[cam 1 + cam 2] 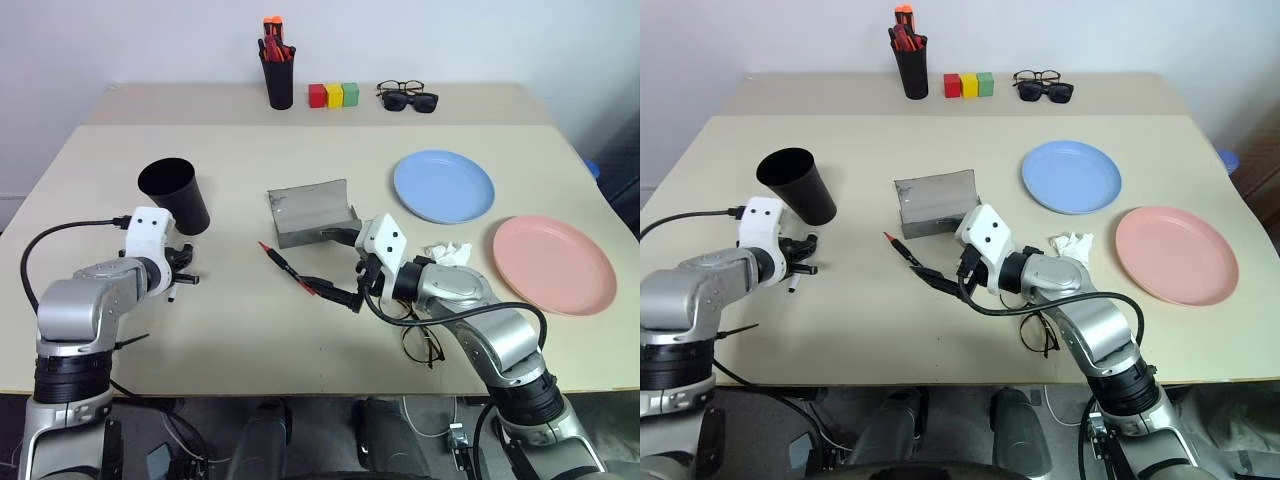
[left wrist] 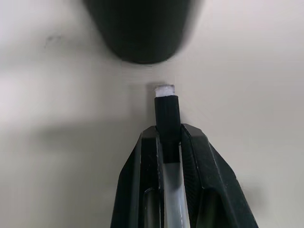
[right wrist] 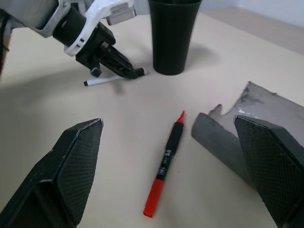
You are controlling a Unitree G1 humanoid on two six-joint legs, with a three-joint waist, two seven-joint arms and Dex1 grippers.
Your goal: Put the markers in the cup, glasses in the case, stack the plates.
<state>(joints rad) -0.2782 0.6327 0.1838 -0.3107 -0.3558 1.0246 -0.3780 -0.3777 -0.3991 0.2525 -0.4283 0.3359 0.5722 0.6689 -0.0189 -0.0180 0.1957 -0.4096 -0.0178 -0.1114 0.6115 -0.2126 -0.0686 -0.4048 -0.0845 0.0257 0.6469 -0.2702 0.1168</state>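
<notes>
Left gripper [image 2: 168,142] clenched on white-ended marker [image 3: 102,81], with cup [image 1: 175,195] at its twelve o'clock; right gripper [image 3: 173,166] spread wide, red-capped marker [image 3: 166,154] on table [image 1: 250,340] between its fingers.

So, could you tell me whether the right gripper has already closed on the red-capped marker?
No, the right gripper stands wide open, with the red-capped marker lying on the table between its fingers.
</notes>
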